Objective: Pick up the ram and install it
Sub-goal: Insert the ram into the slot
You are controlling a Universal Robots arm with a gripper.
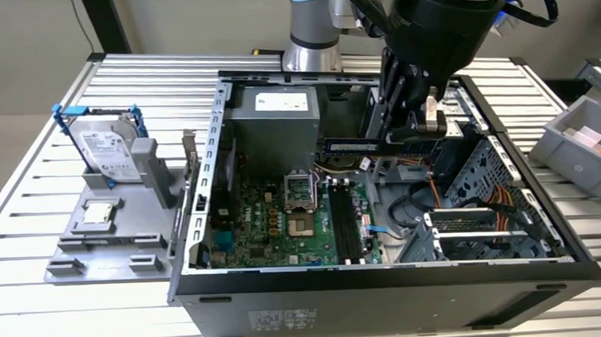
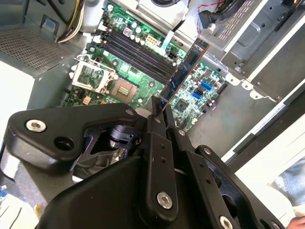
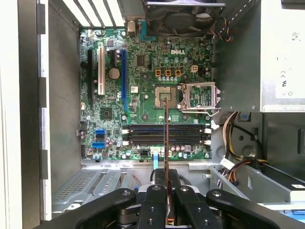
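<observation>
The ram (image 1: 352, 145) is a long, thin, dark blue-green stick that hangs level above the open computer case, with my gripper (image 1: 401, 139) shut on the middle of it. In the second wrist view the ram (image 2: 187, 66) juts out from my gripper (image 2: 159, 109) over the motherboard. In the first wrist view the ram (image 3: 165, 138) shows edge-on as a thin line crossing the black memory slots (image 3: 164, 135); my gripper (image 3: 166, 175) is shut on it. The slots (image 1: 344, 227) lie below on the green motherboard (image 1: 273, 229), with nothing in them.
A grey power supply (image 1: 274, 117) fills the case's back corner, and cables (image 1: 481, 200) run beside the drive cage. At the exterior view's left, a grey fixture (image 1: 103, 235) holds a hard drive in a blue frame (image 1: 105, 149) and a small square chip (image 1: 99, 214). A grey bin (image 1: 580, 140) stands at that view's right.
</observation>
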